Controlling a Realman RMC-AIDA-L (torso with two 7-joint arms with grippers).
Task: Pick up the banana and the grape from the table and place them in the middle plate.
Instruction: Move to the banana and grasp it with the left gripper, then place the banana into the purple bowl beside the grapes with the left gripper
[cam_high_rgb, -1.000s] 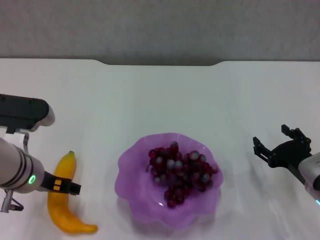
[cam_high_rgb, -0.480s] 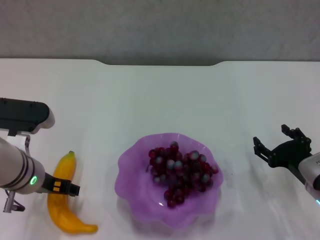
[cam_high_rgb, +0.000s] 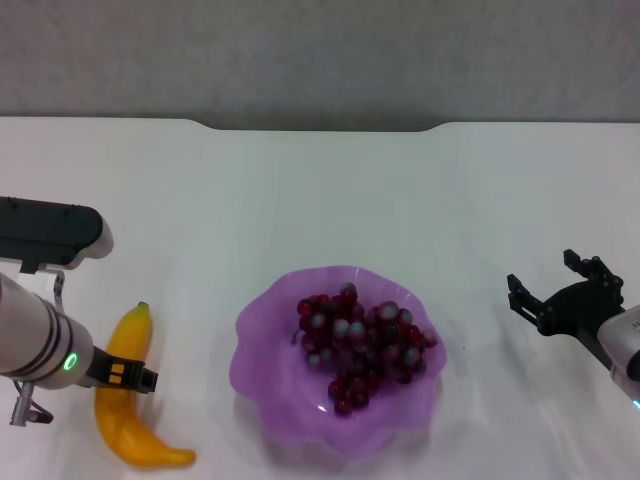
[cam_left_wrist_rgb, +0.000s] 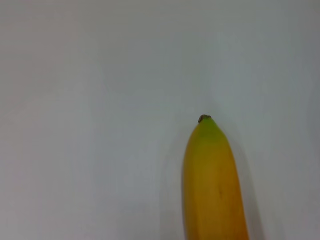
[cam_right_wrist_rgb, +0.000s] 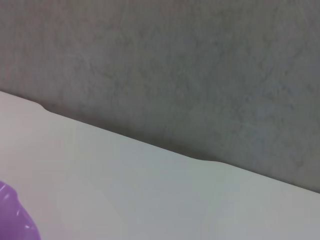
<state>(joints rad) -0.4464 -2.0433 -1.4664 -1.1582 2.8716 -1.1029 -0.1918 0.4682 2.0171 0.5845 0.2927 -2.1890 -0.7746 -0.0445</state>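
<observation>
A: Where's the fruit?
B: I see the grape (cam_high_rgb: 362, 347) bunch lying in the middle plate (cam_high_rgb: 262, 340). The banana (cam_high_rgb: 127, 410) lies on the worktop (cam_high_rgb: 320, 190), left of the plate.
A: Arms?
B: Left gripper (cam_high_rgb: 135, 378) sits over the banana's middle; I can't tell if its fingers are clenched. Right gripper (cam_high_rgb: 562, 292) is parked well right of the plate, fingers spread, grasping nothing.
</observation>
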